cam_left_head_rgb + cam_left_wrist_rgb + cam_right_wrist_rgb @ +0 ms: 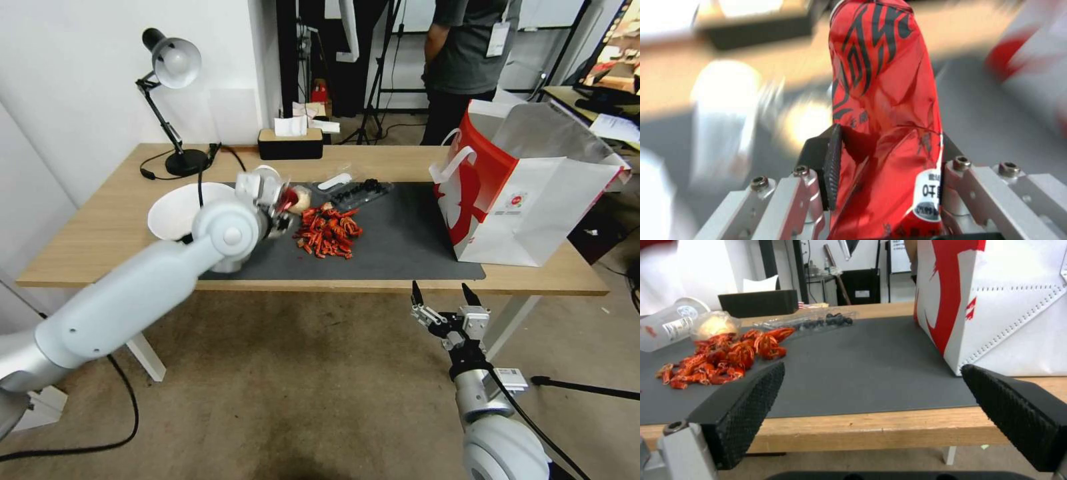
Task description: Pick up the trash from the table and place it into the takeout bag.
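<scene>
The left gripper [887, 173] is clamped on a crumpled red wrapper [882, 110] with black lettering, one dark ribbed pad [833, 166] pressed into its side. The wrapper's long axis runs straight out from between the fingers, its free end pointing away from the wrist. In the head view that gripper [283, 203] hangs well above the dark grey mat [400, 247], near its left end.

Just to the gripper's right lies a heap of red shell scraps [328, 231] — the nearest thing between it and the takeout bag [527, 193], with a bare stretch of mat between heap and bag. Touching the far edge of the heap, right beside the fingers, is a small clear-wrapped whitish lump [301, 199]. Beyond these lie a clear plastic tray with dark contents [357, 190] and a clear cup tipped on its side [666, 323]. Behind the left wrist sits a white bowl [180, 210]; farther back stand a desk lamp [173, 100] and a dark tissue box [291, 141].

The bag stands upright at the mat's right end, mouth open, red panel facing the gripper.

The right gripper [445, 297] waits just off the table's [107, 227] near edge, above table height, well short of the bag — fingers spread wide, nothing between them.
</scene>
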{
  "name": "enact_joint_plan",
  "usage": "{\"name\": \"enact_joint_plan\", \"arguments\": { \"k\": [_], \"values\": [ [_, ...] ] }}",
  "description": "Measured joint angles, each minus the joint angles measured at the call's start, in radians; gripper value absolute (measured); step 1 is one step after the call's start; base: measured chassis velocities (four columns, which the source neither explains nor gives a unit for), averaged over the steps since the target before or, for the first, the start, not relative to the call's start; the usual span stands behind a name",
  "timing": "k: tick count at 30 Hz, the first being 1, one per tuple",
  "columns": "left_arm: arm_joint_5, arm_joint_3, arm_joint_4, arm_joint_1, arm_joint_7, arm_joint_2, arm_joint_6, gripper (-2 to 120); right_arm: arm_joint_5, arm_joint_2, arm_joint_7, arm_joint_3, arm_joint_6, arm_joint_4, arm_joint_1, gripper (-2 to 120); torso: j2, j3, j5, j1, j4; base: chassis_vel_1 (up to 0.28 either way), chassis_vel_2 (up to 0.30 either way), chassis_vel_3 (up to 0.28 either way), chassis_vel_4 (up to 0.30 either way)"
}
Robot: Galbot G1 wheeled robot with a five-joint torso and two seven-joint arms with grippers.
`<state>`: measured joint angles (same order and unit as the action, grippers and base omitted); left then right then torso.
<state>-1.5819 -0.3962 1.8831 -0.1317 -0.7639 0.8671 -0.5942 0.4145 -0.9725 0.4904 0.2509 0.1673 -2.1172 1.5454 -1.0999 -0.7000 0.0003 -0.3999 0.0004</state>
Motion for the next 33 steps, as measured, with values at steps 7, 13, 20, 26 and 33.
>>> {"name": "enact_joint_plan", "arguments": {
  "k": [7,13,20,26,33],
  "values": [
    [0.093,-0.106,-0.168,0.263,0.291,0.167,0.179,33,-0.002,-0.011,0.002,0.008,-0.002,-0.007,0.001,100,0.000,0.000,0.0002,0.000,-0.0006,0.000,0.000,0.000,0.000],
    [0.107,-0.158,-0.349,0.389,0.447,0.331,0.259,33,-0.017,-0.026,0.002,0.008,-0.003,-0.013,0.008,100,0.000,0.000,-0.0002,0.000,0.0000,0.000,0.000,0.000,0.000],
    [0.162,-0.207,-0.591,0.495,0.595,0.573,0.307,33,-0.032,-0.046,0.002,0.016,-0.004,-0.015,0.018,100,0.000,0.000,0.0005,0.000,-0.0011,0.000,0.000,0.000,0.000],
    [0.255,-0.288,-0.753,0.543,0.716,0.686,0.320,33,-0.046,-0.067,0.000,0.016,-0.002,-0.014,0.026,100,0.000,0.000,-0.0001,0.000,-0.0003,0.000,0.000,0.000,0.000],
    [0.375,-0.404,-0.826,0.564,0.895,0.748,0.345,33,-0.048,-0.079,-0.007,0.018,0.008,0.000,0.026,100,0.000,0.000,-0.0002,0.000,-0.0005,0.000,0.000,0.000,0.000]
  ]
}}
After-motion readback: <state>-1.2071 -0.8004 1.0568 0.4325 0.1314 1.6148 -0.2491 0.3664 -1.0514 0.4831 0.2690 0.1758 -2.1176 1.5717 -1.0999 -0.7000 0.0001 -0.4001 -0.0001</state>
